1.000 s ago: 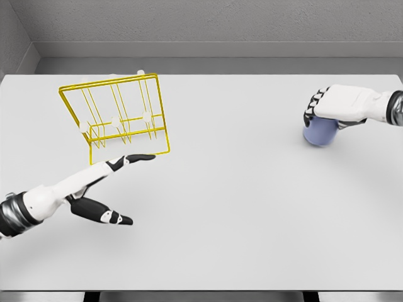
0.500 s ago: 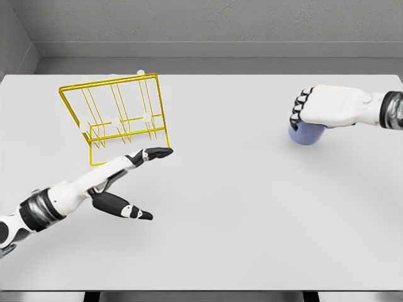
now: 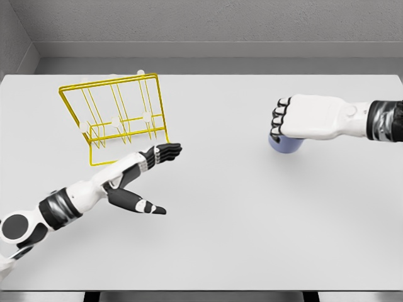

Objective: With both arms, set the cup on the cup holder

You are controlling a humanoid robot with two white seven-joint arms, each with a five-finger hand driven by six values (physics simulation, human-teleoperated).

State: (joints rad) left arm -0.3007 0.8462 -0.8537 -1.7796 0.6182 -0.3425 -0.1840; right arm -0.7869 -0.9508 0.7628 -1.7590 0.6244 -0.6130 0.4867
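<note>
A lavender-blue cup [image 3: 284, 144] shows only partly under my right hand [image 3: 281, 122], whose fingers curl over its top; the hand is shut on it, right of the table's middle. Whether the cup touches the table I cannot tell. A yellow wire cup holder [image 3: 119, 116] with white-tipped pegs stands at the back left. My left hand [image 3: 158, 173] reaches out flat just in front of the holder's right corner, fingers spread, thumb pointing down-right, holding nothing.
The white table [image 3: 214, 233] runs to a grey wall at the back. Its front edge lies near the bottom of the view. Nothing else stands between the two hands.
The right hand has carried the cup leftward toward the table's middle. The left arm has stretched farther right and forward, past the holder's front corner.
</note>
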